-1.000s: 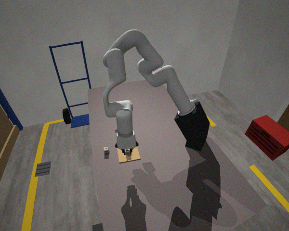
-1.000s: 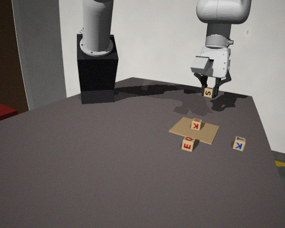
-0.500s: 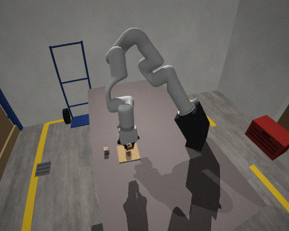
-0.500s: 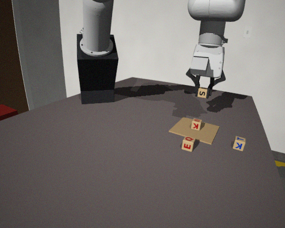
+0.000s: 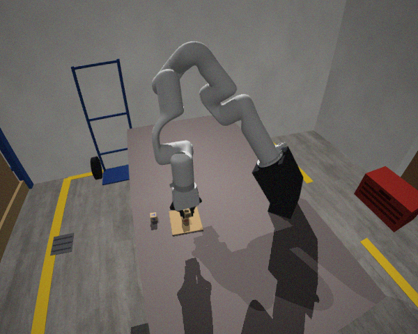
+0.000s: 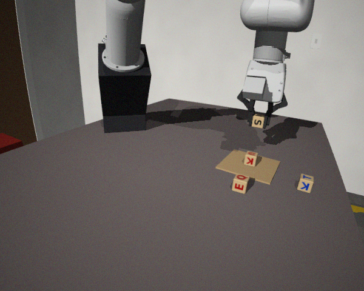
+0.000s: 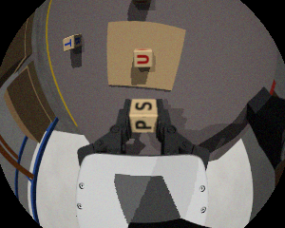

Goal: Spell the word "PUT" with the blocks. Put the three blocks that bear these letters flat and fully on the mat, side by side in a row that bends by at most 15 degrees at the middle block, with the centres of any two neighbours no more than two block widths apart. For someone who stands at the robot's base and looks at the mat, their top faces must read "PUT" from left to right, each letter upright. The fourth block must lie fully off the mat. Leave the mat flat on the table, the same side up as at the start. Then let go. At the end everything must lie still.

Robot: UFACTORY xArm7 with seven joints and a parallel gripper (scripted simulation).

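- The Q block [image 6: 239,184] [image 7: 142,1] is sitting on the table, just beyond the mat's edge; PUT has no use for it, so it is probably best left there
- The T block [image 5: 153,216] [image 6: 305,183] [image 7: 68,44] is lying off the mat too, its T facing up, and is still needing a place at the right end of the word
- The mat [image 5: 176,229] [image 6: 230,164] [image 7: 121,47] is lying flat, apparently leaving room on either side of its one block for the two outer letters
- The U block [image 5: 185,220] [image 6: 250,159] [image 7: 142,58] is resting on the mat around its middle, red U up and looking upright from the base, which is making sense for the centre letter
- The P block [image 5: 186,213] [image 6: 258,121] [image 7: 143,116] is hanging above the table, near the mat but not over it; its P is facing the palm and its S outward, seemingly so that the P will end up on top, left of the U
- The gripper [image 5: 187,213] [image 6: 259,121] [image 7: 143,107] is pointing down, fingers partly open at the block's width and clamping the P block by two opposite sides; it is touching neither mat nor table, and lowering close beside the U block is risking a nudge
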